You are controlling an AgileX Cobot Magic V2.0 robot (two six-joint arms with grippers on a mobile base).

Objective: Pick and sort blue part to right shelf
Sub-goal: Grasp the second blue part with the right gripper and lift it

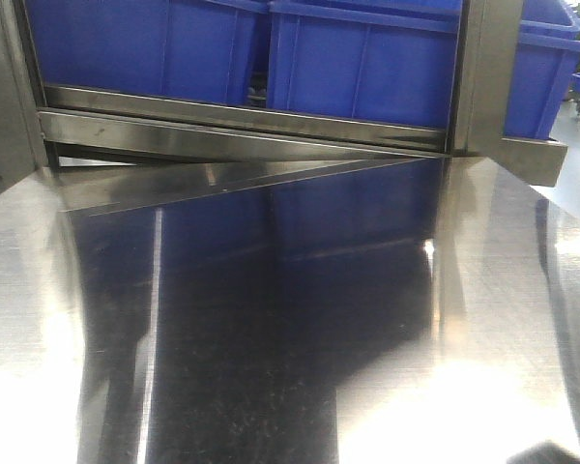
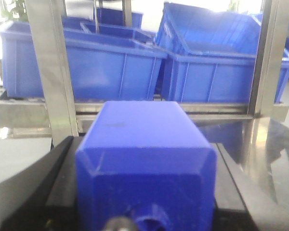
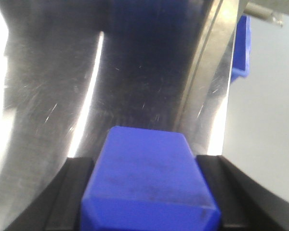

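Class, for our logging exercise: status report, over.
Left gripper shut on blue part, facing right shelf. Right gripper shut on second blue part over steel table. No obstruction visible.

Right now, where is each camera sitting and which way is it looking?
Front view: on the robot's front, looking forward and down across the shiny steel table to the right shelf and its blue bins; no arm clearly shows.
Left wrist view: behind the left gripper, facing the shelf level-on; black fingers flank a blue part.
Right wrist view: behind the right gripper, pointing down at the table; its fingers flank another blue part.
Shared: front and left wrist views both show the shelf's bins.
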